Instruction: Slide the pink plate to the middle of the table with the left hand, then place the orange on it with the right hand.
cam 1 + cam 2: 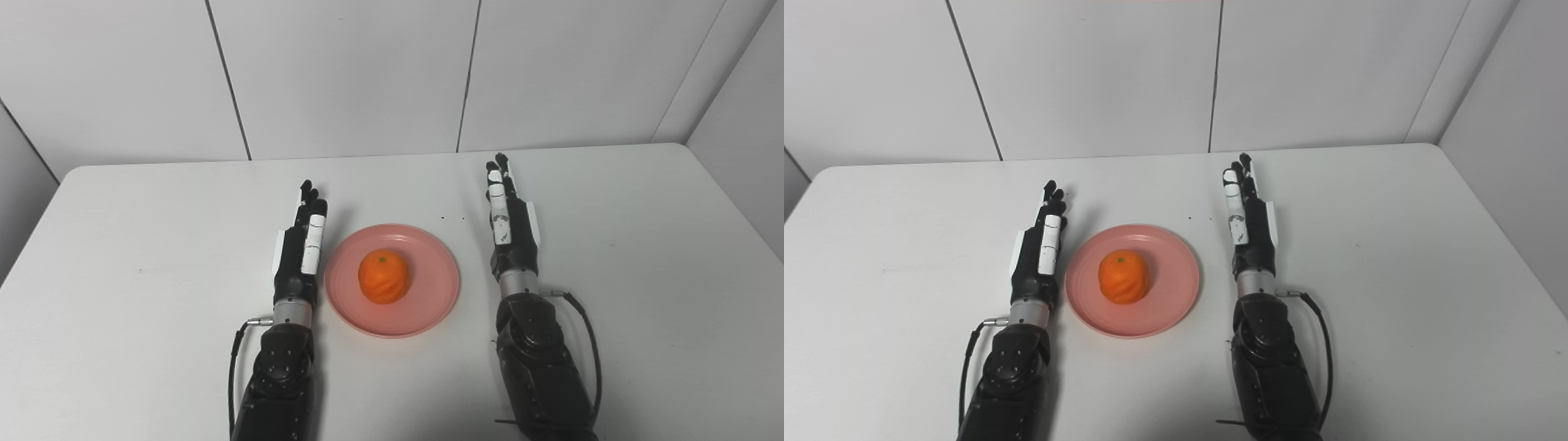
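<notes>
A round pink plate lies near the middle of the white table, between my two arms. An orange sits on the plate, slightly left of its centre, stem dot facing up. My left hand rests edge-on just left of the plate's rim, fingers straight and pointing away, holding nothing. My right hand stands a short gap to the right of the plate, fingers also stretched forward and empty.
The white table stretches wide on both sides of the arms. Grey wall panels rise close behind its far edge, and a side wall runs along the right edge. A few tiny dark specks lie beyond the plate.
</notes>
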Tool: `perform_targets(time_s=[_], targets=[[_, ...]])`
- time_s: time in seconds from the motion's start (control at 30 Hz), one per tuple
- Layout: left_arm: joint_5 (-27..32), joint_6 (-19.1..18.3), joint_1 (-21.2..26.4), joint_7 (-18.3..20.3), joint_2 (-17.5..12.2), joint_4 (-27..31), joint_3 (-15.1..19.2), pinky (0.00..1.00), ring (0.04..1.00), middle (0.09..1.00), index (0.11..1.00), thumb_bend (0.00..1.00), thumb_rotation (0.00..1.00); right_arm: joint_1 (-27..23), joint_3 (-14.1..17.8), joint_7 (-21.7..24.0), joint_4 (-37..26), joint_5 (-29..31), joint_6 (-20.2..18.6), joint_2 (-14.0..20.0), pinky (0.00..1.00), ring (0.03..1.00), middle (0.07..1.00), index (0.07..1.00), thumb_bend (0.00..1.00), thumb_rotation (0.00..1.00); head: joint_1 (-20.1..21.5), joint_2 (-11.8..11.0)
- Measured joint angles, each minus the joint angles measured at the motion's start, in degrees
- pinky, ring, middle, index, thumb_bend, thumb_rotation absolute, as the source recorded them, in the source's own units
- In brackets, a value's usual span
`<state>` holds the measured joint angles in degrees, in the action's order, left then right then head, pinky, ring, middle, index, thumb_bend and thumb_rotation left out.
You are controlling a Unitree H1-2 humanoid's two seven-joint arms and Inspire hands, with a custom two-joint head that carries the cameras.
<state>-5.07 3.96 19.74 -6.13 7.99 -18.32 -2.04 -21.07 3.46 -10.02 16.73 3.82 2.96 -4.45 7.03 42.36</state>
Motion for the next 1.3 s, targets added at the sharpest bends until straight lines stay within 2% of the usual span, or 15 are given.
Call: perform_targets(time_s=[0.1,0.3,0.73,1.3], targets=[[-0.02,-0.27,-0.02,-0.76,0.57,0.01,0.14,1.0,1.0,1.0,1.0,0.73,1.0,0.35,0.19,0.55,0.09,0.61,0.02,-0.18,0.92,0.923,0.896,0.947,0.85,1.0,0.09,0.09],[0.26,-1.38,-0.04,-0.98,0.95,0.47,0.49,1.0,1.0,1.0,1.0,0.77,1.0,1.54,-1.14,2.49,-0.15,-0.46,0.12,0.56,0.99,0.923,0.903,0.921,0.84,1.0,0.09,0.18],[0.82,-2.87,-0.04,-0.98,1.26,1.12,1.12,1.0,1.0,1.0,1.0,0.83,1.0,1.53,-1.7,2.61,0.01,-1.09,0.1,0.77,0.98,0.927,0.901,0.921,0.85,1.0,0.09,0.26],[0.84,-2.84,-0.04,-0.99,1.25,1.09,1.2,1.0,1.0,1.0,1.0,0.81,1.0,1.51,-2.17,2.61,0.04,-2.51,0.08,0.88,0.99,0.933,0.907,0.919,0.84,1.0,0.09,0.26]])
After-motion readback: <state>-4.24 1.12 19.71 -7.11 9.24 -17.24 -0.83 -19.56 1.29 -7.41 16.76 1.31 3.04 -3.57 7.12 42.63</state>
